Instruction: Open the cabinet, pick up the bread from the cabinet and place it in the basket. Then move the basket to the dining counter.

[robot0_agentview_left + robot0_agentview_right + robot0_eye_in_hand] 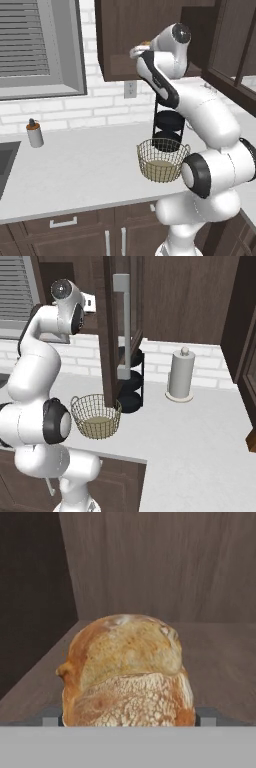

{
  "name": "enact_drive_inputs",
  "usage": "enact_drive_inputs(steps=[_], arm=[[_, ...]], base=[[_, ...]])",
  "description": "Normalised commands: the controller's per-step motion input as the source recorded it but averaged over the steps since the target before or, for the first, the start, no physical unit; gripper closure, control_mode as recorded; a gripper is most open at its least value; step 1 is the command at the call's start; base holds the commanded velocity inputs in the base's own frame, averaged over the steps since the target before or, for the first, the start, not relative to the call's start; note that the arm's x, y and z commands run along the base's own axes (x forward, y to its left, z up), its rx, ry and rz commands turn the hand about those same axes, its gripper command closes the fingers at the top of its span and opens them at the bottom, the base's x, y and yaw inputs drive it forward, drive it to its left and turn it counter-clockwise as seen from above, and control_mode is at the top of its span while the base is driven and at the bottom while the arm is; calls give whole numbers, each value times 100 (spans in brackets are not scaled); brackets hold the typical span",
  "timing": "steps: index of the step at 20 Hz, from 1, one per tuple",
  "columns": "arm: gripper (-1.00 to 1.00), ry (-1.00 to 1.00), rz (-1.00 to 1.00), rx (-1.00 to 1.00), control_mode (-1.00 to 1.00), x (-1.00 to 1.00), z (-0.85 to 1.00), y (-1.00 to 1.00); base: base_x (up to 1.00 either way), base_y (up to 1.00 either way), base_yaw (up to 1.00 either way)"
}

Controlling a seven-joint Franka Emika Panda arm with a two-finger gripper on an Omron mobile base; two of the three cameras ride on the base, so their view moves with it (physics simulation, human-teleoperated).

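Observation:
The bread (pixel 127 669), a golden-brown roll, sits on the wooden shelf inside the cabinet (pixel 117 40). My gripper (pixel 129 721) is open, and its two fingertips (pixel 50 720) stand just outside the roll's left and right sides. From the left base view my hand (pixel 141 50) reaches into the cabinet, with a sliver of the bread (pixel 145 43) above it. The cabinet door (pixel 112 331) is swung open, its silver handle (pixel 122 326) facing me. The wire basket (pixel 162 159) (pixel 96 416) rests on the light counter below. The dining counter is out of view.
A black stacked rack (pixel 168 127) (pixel 131 396) stands behind the basket. A paper towel holder (pixel 180 376) is at the right, a small bottle (pixel 34 134) and the sink edge (pixel 5 160) at the left. The open door hangs over the basket.

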Motion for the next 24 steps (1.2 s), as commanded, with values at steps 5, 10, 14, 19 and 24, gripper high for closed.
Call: enact_drive_inputs(steps=[5, 10, 14, 19, 24], arm=[[100, 0, -12, 6, -100, -100, 64, 0], [100, 5, -12, 5, -100, -100, 19, -1], [100, 12, -8, 0, -100, -100, -4, 0], [100, 5, -3, -1, -100, -100, -38, -1], [100, 20, 1, -11, -100, -97, -72, 0]], base=[[0, 0, 0], [0, 0, 0], [0, 0, 0], [0, 0, 0], [0, 0, 0]])
